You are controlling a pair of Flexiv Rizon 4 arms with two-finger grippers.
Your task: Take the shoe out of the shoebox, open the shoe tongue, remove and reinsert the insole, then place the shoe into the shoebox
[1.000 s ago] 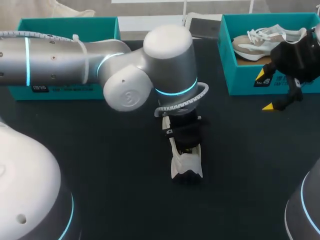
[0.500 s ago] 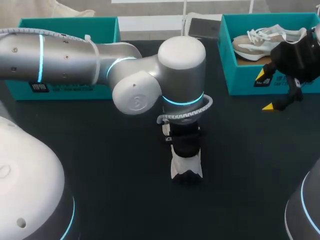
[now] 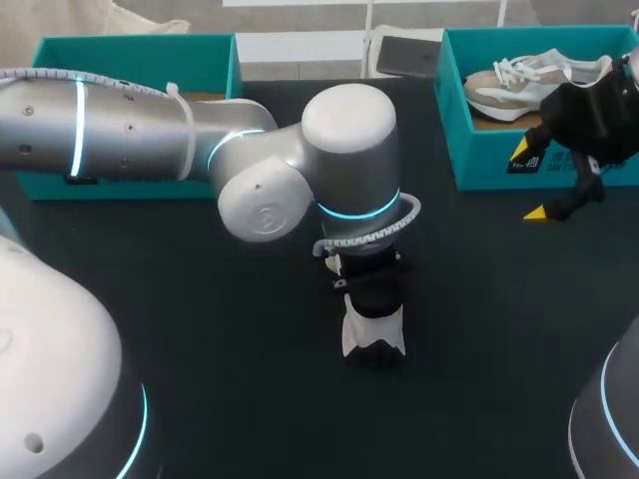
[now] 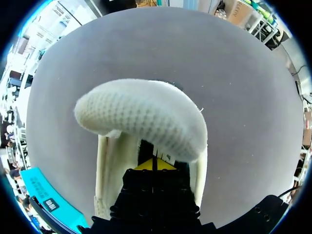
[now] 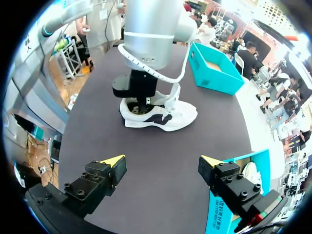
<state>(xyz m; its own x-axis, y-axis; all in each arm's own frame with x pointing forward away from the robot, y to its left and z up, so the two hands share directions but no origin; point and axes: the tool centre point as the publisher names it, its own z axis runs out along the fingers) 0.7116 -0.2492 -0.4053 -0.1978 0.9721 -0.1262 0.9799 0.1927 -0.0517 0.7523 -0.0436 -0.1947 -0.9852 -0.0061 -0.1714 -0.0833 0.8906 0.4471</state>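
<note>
Dark table [image 3: 200, 299] carries two teal boxes, one [image 3: 140, 60] at the far left and one [image 3: 479, 150] at the far right, just beside the right claw [image 3: 529, 180]. A white shoe [image 3: 371, 334] lies out on the table near the middle, well apart from both boxes, right under the left claw [image 4: 155, 164].

From the head view the left arm's big wrist joint covers most of that shoe, so only its pale end shows below the black claw body. The left wrist view fills this in: the yellow tips stand together, down inside the shoe's opening, with the knitted heel collar ahead of them. Whether anything thin is pinched between them cannot be told.

The right wrist view gives the side look that neither of the others has: the shoe [image 5: 165, 114] rests on its sole, white with dark side markings, well ahead of the right claw [image 5: 163, 165], and the left claw's body comes straight down into its heel end. The right claw's fingers are wide apart with nothing between them.

The head and right wrist views show a second shoe [image 3: 519, 85] lying in the right box
</note>
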